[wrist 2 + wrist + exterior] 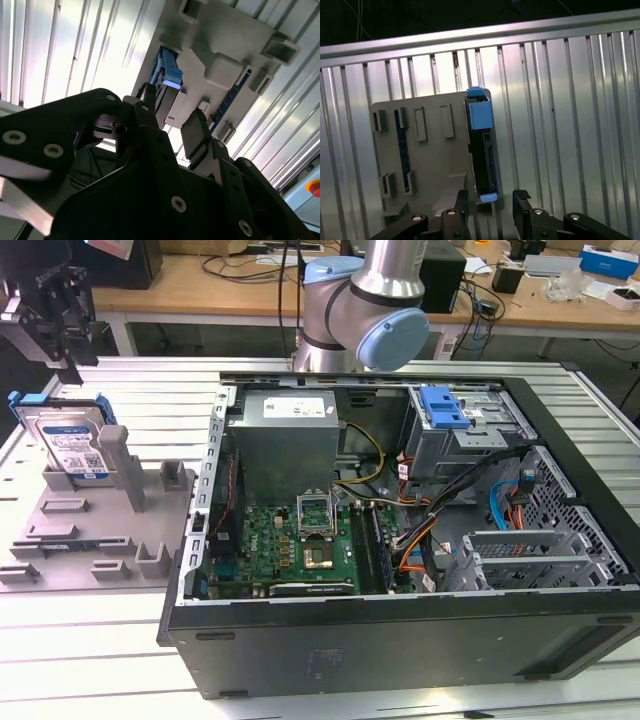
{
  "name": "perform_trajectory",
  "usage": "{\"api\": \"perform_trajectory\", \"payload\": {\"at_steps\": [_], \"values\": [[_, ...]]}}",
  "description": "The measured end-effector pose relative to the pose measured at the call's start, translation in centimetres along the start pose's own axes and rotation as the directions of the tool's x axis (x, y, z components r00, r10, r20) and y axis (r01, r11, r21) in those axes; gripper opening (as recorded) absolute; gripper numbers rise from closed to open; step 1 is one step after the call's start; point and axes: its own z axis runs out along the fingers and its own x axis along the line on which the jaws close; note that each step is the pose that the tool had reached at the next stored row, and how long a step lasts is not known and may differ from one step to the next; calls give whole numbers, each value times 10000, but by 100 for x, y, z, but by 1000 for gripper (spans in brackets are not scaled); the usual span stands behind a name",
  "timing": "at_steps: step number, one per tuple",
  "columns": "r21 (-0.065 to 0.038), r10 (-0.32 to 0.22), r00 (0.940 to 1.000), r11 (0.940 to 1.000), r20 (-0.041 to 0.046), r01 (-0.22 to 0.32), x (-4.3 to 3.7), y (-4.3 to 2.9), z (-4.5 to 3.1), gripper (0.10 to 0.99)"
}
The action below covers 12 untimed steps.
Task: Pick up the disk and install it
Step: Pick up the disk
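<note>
A robot arm (pixel 370 300) reaches over a ribbed metal surface (pixel 150 390) with an open computer case (pixel 400 640) lying on it. At the exterior view's left, the dark tool (pixel 62 350) hangs in the air above the disk (pixel 72 440) without touching it. The tool's two fingers (pixel 150 107) are apart and grip nothing.

The disk is a flat silver drive with a white-and-blue label, framed in bright blue plastic. It stands upright on its edge in a slot of a grey plastic holder (pixel 90 530), beside a grey post (pixel 115 455) of that holder. The holder lies flat on the surface, just beside the case on the exterior view's left, and the disk is outside the case.

In both wrist views the disk (pixel 481 145) is seen edge-on from above, with its blue frame at both ends. The gap of the tool (pixel 492 205) roughly lines up with that thin edge, one finger to either side. In the second wrist view the tool (pixel 172 122) is near the blue end of the disk (pixel 167 75) but apart from it.

Inside the case are a green circuit board (pixel 290 550), a grey power supply box (pixel 285 440) and a blue latch (pixel 443 405) on a grey metal cage.
</note>
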Motion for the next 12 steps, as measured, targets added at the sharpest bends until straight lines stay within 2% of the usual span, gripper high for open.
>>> {"api": "perform_trajectory", "payload": {"at_steps": [5,9,12], "values": [[0,-8,10000,10000,-6,8,-152,29,15,482],[1,-15,10000,10000,-8,15,-144,261,57,482],[-2,-59,10000,10000,-8,59,-132,360,77,482]]}}
